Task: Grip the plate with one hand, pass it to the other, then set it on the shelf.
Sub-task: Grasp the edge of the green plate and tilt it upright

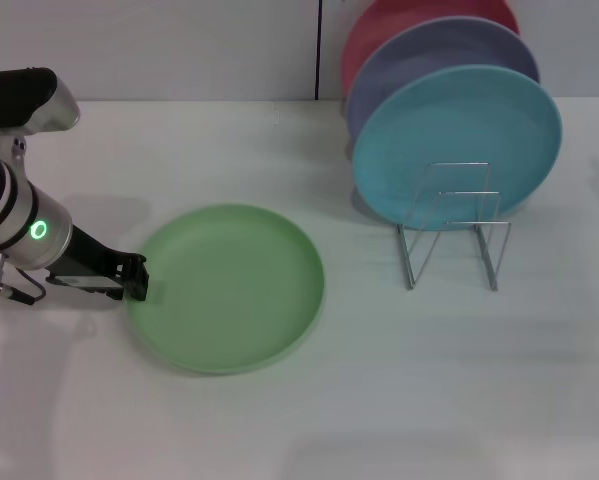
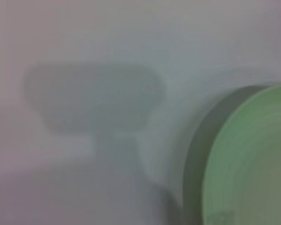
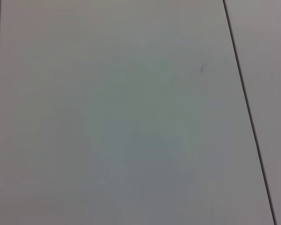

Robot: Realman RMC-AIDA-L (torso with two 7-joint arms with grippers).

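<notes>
The light green plate point(image 1: 229, 288) lies flat on the white table, left of centre in the head view. My left gripper point(image 1: 135, 279), black on a white arm with black bands and a green light, sits low at the plate's left rim, right against it. The left wrist view shows part of the plate point(image 2: 253, 159) and a shadow on the table. The silver wire shelf point(image 1: 454, 235) stands to the right of the plate, with an empty front slot. My right gripper is out of view; its wrist camera sees only a pale panelled surface.
In the back slots of the shelf stand a turquoise plate point(image 1: 457, 145), a lavender plate point(image 1: 419, 55) and a red plate point(image 1: 399, 22), all upright. A white wall rises behind the table.
</notes>
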